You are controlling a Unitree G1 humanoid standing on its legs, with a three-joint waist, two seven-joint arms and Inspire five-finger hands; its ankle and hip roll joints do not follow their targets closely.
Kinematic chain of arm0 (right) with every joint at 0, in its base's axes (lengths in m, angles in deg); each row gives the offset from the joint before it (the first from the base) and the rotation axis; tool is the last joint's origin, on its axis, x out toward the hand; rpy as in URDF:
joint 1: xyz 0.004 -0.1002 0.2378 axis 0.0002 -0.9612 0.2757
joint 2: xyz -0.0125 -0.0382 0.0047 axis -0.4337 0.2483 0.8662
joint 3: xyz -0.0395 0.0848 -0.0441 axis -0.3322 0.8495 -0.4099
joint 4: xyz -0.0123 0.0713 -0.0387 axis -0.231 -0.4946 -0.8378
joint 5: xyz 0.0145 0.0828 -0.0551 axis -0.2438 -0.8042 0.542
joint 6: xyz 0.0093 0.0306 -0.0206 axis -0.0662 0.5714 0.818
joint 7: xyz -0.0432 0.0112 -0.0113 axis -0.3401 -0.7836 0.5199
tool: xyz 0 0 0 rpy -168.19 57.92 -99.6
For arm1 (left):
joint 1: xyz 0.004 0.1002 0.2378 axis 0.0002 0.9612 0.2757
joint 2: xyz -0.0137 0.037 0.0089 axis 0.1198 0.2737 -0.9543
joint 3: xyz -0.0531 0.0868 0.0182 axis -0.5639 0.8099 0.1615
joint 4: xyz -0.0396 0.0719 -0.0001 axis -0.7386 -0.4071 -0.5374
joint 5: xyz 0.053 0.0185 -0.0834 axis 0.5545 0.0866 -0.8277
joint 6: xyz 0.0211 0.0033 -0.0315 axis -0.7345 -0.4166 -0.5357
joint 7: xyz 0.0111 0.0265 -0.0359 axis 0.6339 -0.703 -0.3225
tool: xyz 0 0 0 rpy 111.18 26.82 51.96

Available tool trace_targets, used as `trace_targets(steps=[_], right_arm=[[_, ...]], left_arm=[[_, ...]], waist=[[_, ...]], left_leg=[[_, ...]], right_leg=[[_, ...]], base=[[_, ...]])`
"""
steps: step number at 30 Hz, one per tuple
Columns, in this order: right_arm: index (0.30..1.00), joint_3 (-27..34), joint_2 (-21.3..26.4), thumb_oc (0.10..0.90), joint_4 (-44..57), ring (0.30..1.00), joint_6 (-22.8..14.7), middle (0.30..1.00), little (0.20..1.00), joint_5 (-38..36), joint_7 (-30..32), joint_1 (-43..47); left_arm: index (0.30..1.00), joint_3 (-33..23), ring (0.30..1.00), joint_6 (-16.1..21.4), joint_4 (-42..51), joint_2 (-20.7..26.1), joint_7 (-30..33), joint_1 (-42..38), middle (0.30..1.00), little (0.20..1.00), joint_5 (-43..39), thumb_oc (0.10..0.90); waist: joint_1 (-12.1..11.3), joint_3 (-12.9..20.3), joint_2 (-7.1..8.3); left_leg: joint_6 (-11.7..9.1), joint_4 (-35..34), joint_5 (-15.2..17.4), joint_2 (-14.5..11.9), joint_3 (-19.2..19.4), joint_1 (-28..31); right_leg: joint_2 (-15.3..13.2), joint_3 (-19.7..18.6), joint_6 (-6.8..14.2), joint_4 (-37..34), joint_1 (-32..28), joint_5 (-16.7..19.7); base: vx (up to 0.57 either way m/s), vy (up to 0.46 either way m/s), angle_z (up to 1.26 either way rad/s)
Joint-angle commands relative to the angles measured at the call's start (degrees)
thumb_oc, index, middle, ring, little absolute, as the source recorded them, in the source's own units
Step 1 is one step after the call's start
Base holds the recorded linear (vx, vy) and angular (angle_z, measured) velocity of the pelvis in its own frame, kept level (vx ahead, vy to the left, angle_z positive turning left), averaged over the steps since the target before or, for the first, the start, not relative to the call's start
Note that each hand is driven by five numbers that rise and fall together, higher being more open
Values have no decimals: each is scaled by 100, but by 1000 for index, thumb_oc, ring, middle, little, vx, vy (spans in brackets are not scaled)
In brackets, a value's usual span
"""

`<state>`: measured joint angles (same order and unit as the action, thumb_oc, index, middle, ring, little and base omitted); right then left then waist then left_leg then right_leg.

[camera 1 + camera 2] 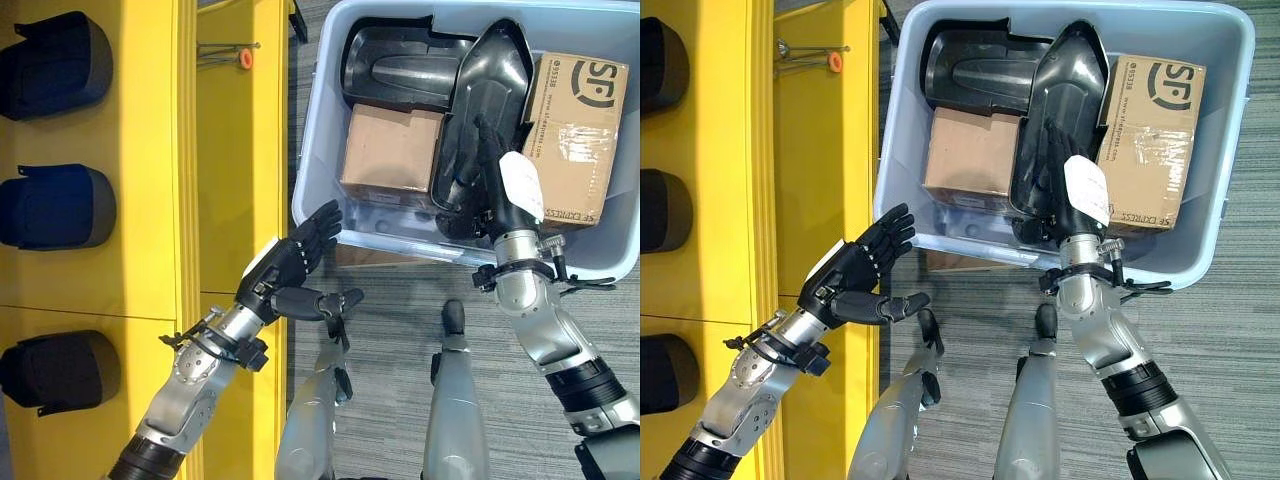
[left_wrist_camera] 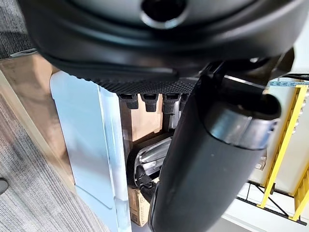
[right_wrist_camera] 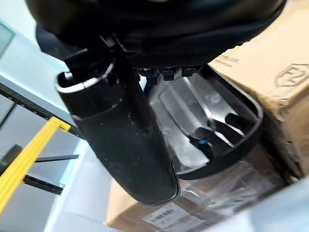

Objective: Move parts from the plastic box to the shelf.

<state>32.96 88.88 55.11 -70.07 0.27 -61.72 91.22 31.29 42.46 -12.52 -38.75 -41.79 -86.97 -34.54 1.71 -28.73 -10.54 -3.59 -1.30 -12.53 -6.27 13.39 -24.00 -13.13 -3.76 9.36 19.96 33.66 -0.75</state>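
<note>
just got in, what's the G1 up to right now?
It is unloading the pale plastic box on the floor beside the yellow shelf. The right hand is down in the box on a long black molded part that leans over two cardboard boxes; its fingers have not closed on the part. Another black part lies at the back of the box. The left hand hangs open just outside the box's near corner, holding nothing. Three dark parts already sit on the shelf.
</note>
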Motion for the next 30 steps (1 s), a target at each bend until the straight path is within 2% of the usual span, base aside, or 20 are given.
trace_targets(steps=[1, 12, 14, 15, 23, 26, 30], right_arm=[[1000, 128, 362, 900, 526, 1000, -212, 1000, 1000, 576, 87, 479], [1000, -77, 533, 900, 221, 1000, 127, 1000, 1000, 1142, -441, 738], [1000, -139, 545, 900, 199, 1000, 408, 1000, 1000, 1199, -542, 781], [1000, -151, 548, 900, 174, 1000, 539, 1000, 1000, 1133, -502, 774], [1000, -169, 552, 900, 33, 1000, 605, 1000, 1000, 1356, -454, 811], [1000, -189, 526, 900, 66, 1000, 773, 1000, 1000, 1445, -330, 904], [1000, -186, 491, 900, 7, 1000, 811, 1000, 1000, 1453, -161, 962]], left_arm=[[1000, -329, 1000, 444, 619, -46, -229, -118, 1000, 1000, 91, 900], [1000, -344, 1000, 498, 529, -30, -292, -129, 1000, 1000, 112, 900], [1000, -352, 1000, 471, 522, -33, -325, -158, 1000, 1000, 55, 900], [1000, -348, 1000, 459, 515, -55, -343, -165, 1000, 1000, 80, 900], [1000, -347, 1000, 477, 545, -51, -239, -154, 1000, 1000, 161, 900], [1000, -321, 1000, 414, 565, -86, -168, -182, 1000, 1000, 229, 900], [1000, -310, 1000, 430, 564, -107, -124, -190, 1000, 1000, 244, 900]], waist=[[171, -106, -188], [98, -106, -197], [87, -106, -179], [85, -106, -176], [74, -106, -148], [40, -106, -160], [19, -106, -185]], left_leg=[[94, 602, 902, 15, -414, -241], [81, 648, 849, 7, -441, -497], [72, 667, 847, -5, -444, -552], [79, 669, 845, -12, -434, -571], [94, 808, 873, -8, -443, -849], [112, 909, 893, 30, -458, -1020], [118, 975, 900, 72, -478, -1154]], right_leg=[[150, 637, -539, 216, 25, -560], [168, 650, -566, 305, 249, -584], [164, 657, -563, 322, 294, -589], [164, 655, -565, 325, 312, -587], [191, 626, -584, 383, 567, -571], [208, 602, -599, 453, 705, -577], [226, 578, -610, 493, 824, -580]], base=[[0, 0, 0], [0, 0, 0], [5, -16, 1], [-5, -43, 3], [-2, -3, 1], [0, 0, 0], [0, 0, 0]])
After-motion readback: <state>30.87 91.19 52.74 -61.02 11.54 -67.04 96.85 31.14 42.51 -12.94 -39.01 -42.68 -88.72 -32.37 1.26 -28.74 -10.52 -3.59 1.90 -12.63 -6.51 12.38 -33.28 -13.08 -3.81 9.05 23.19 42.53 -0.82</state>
